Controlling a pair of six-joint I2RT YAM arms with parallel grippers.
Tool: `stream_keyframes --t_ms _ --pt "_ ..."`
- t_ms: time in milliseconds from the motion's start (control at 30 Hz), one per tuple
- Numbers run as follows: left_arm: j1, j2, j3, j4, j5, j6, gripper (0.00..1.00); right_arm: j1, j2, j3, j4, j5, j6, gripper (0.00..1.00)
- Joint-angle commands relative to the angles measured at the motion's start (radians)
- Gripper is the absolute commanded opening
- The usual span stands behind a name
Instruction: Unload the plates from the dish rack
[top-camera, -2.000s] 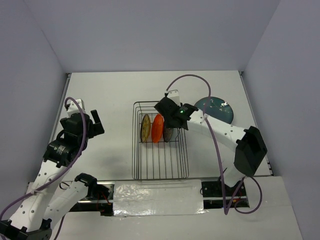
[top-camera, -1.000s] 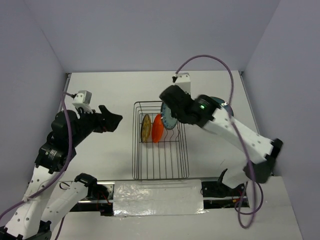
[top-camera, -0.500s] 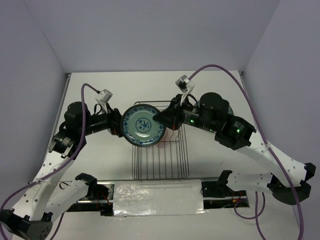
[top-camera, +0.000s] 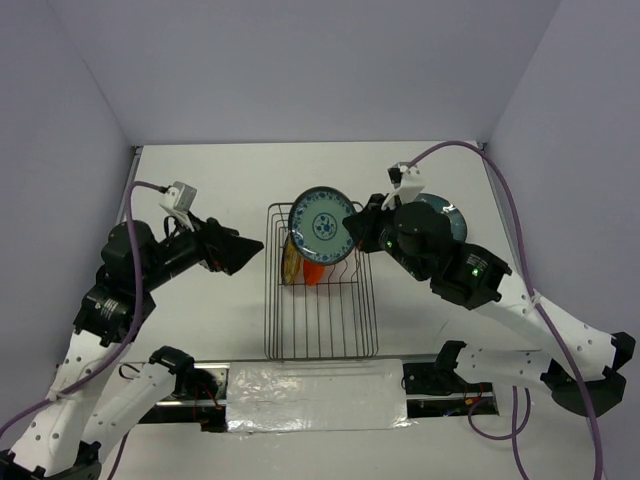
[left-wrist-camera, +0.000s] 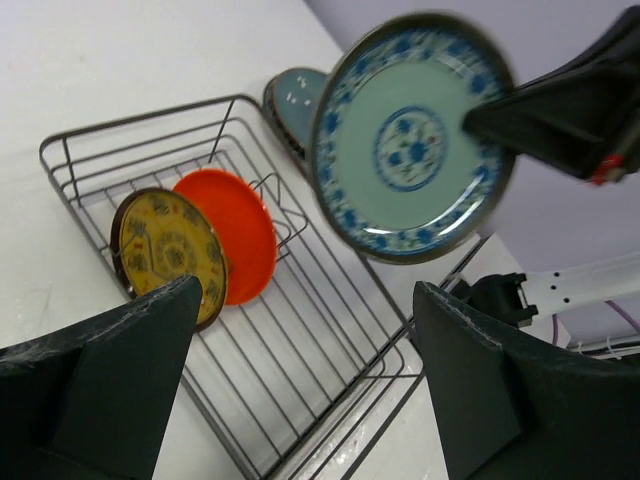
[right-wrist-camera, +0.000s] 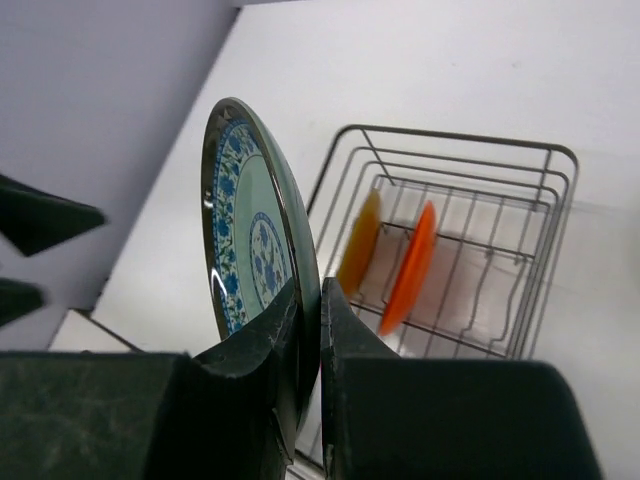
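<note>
My right gripper is shut on the rim of the pale blue patterned plate and holds it in the air above the far end of the dish rack. In the right wrist view the fingertips pinch the plate edge-on. The yellow-amber plate and the orange-red plate stand upright in the rack. The dark teal plate lies on the table to the right, partly hidden by my right arm. My left gripper is open and empty, left of the rack. No grey speckled plate shows.
The left wrist view shows the held plate, yellow plate, orange plate, teal plate and rack wires. The rack's near half holds nothing. Walls close in the table at the back and on both sides.
My right gripper lifted the blue plate out of the rack, swung it left over the rack, then back towards the far right. My left gripper reached towards the plate, then drew back left.
</note>
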Motion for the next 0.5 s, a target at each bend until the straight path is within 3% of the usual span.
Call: stream_keyframes --t_ms 0,133,167,300,367,400,433,467 --pt "-0.006 -0.01 0.035 0.103 0.046 -0.01 0.99 0.003 -0.034 -0.035 0.072 0.105 0.003 0.0" --pt "-0.006 0.016 0.02 0.131 0.064 -0.027 1.0 0.005 -0.011 -0.071 0.242 -0.16 -0.1 0.0" --pt "-0.006 0.026 0.018 0.128 0.059 -0.025 1.0 0.001 -0.01 -0.078 0.276 -0.285 -0.111 0.0" --pt "-0.006 0.052 0.02 0.099 0.039 -0.01 0.97 0.005 -0.039 -0.156 0.486 -0.425 -0.104 0.0" --pt "-0.006 0.077 0.023 0.089 0.053 -0.007 0.93 0.001 -0.031 -0.17 0.502 -0.49 -0.107 0.0" --pt "-0.006 0.085 0.023 0.097 0.067 -0.008 0.87 0.003 -0.018 -0.158 0.535 -0.504 -0.105 0.0" --pt "-0.006 0.092 0.02 0.111 0.115 -0.013 0.7 0.003 -0.002 -0.151 0.539 -0.515 -0.097 0.0" --pt "-0.006 0.1 0.017 0.132 0.145 -0.028 0.61 0.005 0.028 -0.147 0.546 -0.522 -0.088 0.0"
